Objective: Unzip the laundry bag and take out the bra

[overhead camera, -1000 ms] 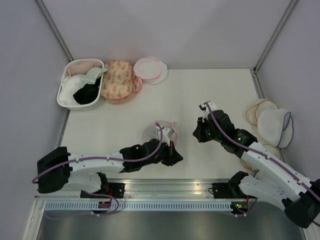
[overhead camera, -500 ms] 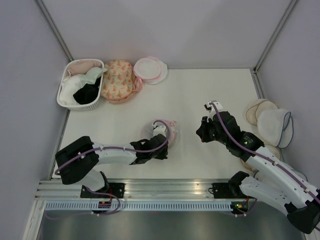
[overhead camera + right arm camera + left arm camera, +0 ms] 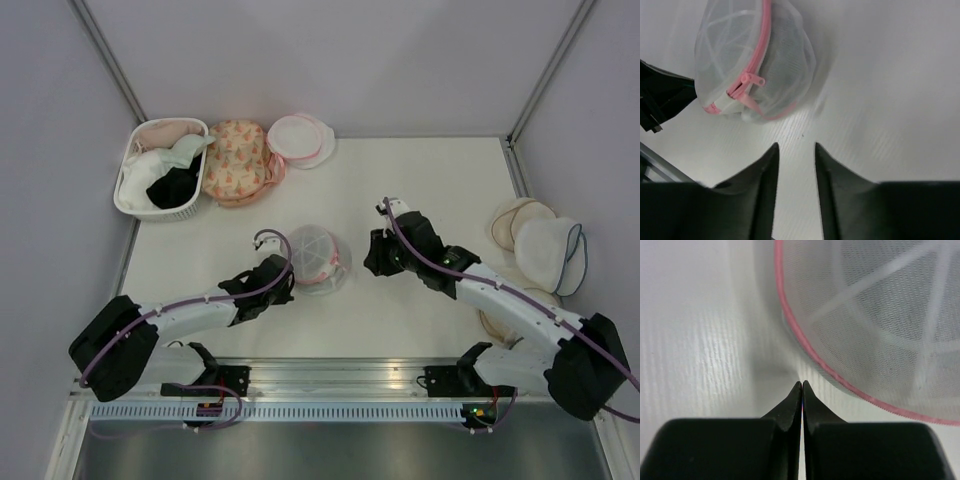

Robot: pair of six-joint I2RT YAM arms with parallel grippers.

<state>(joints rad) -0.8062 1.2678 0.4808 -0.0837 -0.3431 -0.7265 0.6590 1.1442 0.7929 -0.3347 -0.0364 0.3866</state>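
Observation:
The laundry bag (image 3: 316,258), a white mesh dome with pink zip edging, lies at the table's middle. Nothing dark shows inside it. Its pink zip pull (image 3: 754,80) faces the right wrist view, on the bag (image 3: 782,60). My left gripper (image 3: 284,272) is shut and empty, its tips (image 3: 802,383) just short of the bag's pink rim (image 3: 805,342). My right gripper (image 3: 371,258) hovers to the right of the bag, its jaws (image 3: 796,145) partly open with only bare table between them. A black garment lies in the basket.
A white basket (image 3: 128,196) with pale garments stands at the back left. Beside it lie a peach floral dome bag (image 3: 235,160) and a round white bag (image 3: 298,138). White domes with blue edging (image 3: 548,252) sit at the right edge.
My left arm has drawn back leftwards off the bag, leaving it uncovered. My right arm has moved left towards the bag and its jaws have parted.

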